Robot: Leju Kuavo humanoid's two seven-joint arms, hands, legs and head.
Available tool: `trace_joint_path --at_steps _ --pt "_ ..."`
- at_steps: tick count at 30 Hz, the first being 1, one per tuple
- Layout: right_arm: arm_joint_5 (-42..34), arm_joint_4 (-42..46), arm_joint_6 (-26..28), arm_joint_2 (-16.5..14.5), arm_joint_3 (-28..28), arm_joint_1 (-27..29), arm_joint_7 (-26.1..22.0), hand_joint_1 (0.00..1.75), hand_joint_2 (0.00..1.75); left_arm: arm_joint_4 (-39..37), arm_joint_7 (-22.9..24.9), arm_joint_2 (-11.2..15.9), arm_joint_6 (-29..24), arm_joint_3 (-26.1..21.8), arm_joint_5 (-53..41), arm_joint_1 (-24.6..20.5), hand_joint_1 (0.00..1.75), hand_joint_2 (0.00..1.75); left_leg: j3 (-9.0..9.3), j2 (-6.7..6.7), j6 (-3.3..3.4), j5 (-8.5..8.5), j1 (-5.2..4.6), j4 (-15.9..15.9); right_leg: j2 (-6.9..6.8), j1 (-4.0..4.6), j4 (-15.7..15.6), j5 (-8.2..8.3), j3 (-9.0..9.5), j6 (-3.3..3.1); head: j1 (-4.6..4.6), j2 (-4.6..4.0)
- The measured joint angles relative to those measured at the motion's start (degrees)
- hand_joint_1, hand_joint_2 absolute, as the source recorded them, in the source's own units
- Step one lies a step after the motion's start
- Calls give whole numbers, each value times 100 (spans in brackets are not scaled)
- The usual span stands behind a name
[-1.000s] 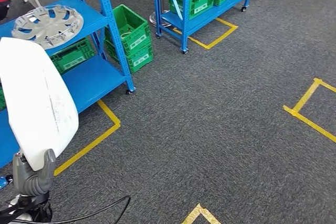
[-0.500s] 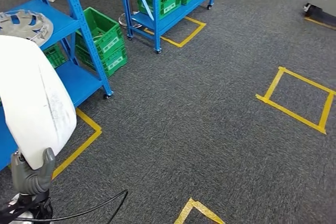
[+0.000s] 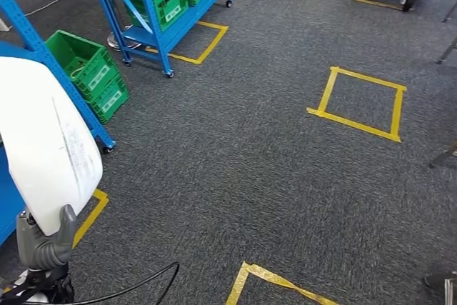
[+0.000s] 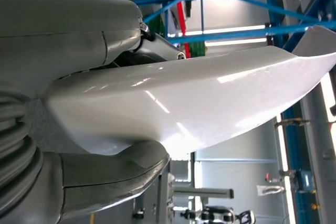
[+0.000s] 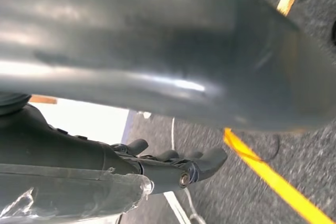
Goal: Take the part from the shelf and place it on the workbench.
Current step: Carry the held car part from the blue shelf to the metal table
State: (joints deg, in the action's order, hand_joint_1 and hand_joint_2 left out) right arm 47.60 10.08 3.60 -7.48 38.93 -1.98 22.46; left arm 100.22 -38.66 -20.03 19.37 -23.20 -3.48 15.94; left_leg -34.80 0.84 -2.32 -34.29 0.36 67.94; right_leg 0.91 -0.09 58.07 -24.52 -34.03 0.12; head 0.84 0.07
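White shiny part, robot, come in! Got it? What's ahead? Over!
Left hand grips the white glossy curved panel. Right hand holds nothing, fingers loosely apart. Grey carpet ahead, yellow tape square on it.

The left hand (image 3: 43, 244) is raised at the lower left of the head view, its grey thumb and fingers pointing up and closed on the lower edge of the white part (image 3: 46, 144), which stands upright above it. In the left wrist view the thick grey thumb (image 4: 107, 174) presses one face of the part while the fingers (image 4: 79, 30) lie against the other. The right hand (image 5: 174, 163) hangs with its dark fingers loosely extended, holding nothing
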Motion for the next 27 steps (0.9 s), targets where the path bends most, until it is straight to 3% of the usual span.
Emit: trace_joint_path --at_steps 1,2,3,4,6,8,10,11,13,15,17,18,19,21,23,25,26,27 --pt "-5 0 24 -12 8 -7 9 0 0 -36 0 -2 -19 -2 -24 -12 175 175 -170 -31 -3 -96 0 322 88 0 1 6 -8 -6 -3 0" --pt "-13 0 46 -25 15 -11 14 0 0 -74 0 -3 -29 -2 -56 -35 175 175 -264 -43 -5 -77 2 471 180 -3 2 13 -11 -5 -3 0" --pt "-21 0 69 -42 22 -13 18 0 0 -108 0 -5 -35 -1 -87 -62 175 175 -254 -51 -4 58 8 399 273 -8 4 20 -11 2 -3 0" --pt "-28 0 91 -61 29 -16 22 0 0 -137 0 -6 -39 2 -111 -90 175 175 -145 -83 -4 271 18 130 366 -18 6 29 -10 15 -3 0" --pt "-35 0 115 -90 49 -31 31 0 0 -184 0 -5 -52 9 -141 -127 175 175 187 -374 -12 649 72 -627 544 -28 37 40 -35 66 -11 0" --pt "-37 0 125 -107 69 -49 33 0 0 -228 0 -4 -67 14 -171 -148 175 175 358 -634 9 746 104 -1041 699 -40 64 62 -110 139 -21 0" --pt "-38 0 132 -117 83 -39 30 0 0 -265 0 -4 -71 36 -197 -173 175 175 359 -564 87 738 91 -1083 842 -73 38 106 -185 221 -30 0" --pt "-38 0 135 -122 91 -24 22 0 0 -280 0 -4 -71 55 -206 -187 175 175 364 -486 129 750 91 -1095 816 -72 46 104 -212 254 -30 0" --pt "-36 0 149 -137 105 -18 -3 0 0 -309 0 -3 -67 89 -219 -203 175 175 377 -315 202 772 100 -1121 498 -46 331 -80 -365 302 19 0" --pt "-24 0 168 -156 109 -44 -30 0 0 -354 0 -1 -50 99 -210 -210 175 175 378 -135 239 768 71 -1121 94 -32 1049 -465 -701 329 63 0" --pt "-1 0 197 -177 109 -65 -43 0 0 -411 0 2 12 106 -219 -218 175 175 381 60 250 759 45 -1119 -37 -44 1608 -669 -951 341 61 0" --pt "9 0 214 -188 110 -67 -45 0 0 -433 0 4 53 116 -239 -222 175 175 387 147 248 752 39 -1118 -62 -46 1595 -620 -923 340 62 0" --pt "15 0 230 -196 112 -65 -46 0 0 -448 0 7 92 129 -268 -225 175 175 399 224 239 742 36 -1118 -99 -45 1346 -480 -769 332 62 0" --pt "18 0 252 -214 116 -71 -51 0 0 -461 0 12 137 155 -309 -229 175 175 439 354 198 708 15 -1117 -308 -28 559 -172 -291 301 62 0" --pt "19 0 270 -234 118 -87 -55 0 0 -471 0 20 154 168 -319 -233 175 175 477 455 139 683 -14 -1118 -437 -1 121 -44 -36 244 45 0" --pt "22 0 284 -245 118 -88 -55 0 0 -480 0 27 160 175 -314 -239 175 175 500 550 76 685 -17 -1139 -338 18 89 -31 -59 175 32 0" --pt "27 0 291 -248 118 -82 -56 0 0 -484 0 28 166 178 -306 -242 175 175 506 540 39 671 -5 -1140 -274 13 74 -18 -66 141 32 0" --pt "37 0 300 -252 119 -80 -55 0 0 -489 4 32 193 178 -282 -246 175 175 486 449 9 613 8 -1084 -209 3 55 -2 -68 106 24 0"
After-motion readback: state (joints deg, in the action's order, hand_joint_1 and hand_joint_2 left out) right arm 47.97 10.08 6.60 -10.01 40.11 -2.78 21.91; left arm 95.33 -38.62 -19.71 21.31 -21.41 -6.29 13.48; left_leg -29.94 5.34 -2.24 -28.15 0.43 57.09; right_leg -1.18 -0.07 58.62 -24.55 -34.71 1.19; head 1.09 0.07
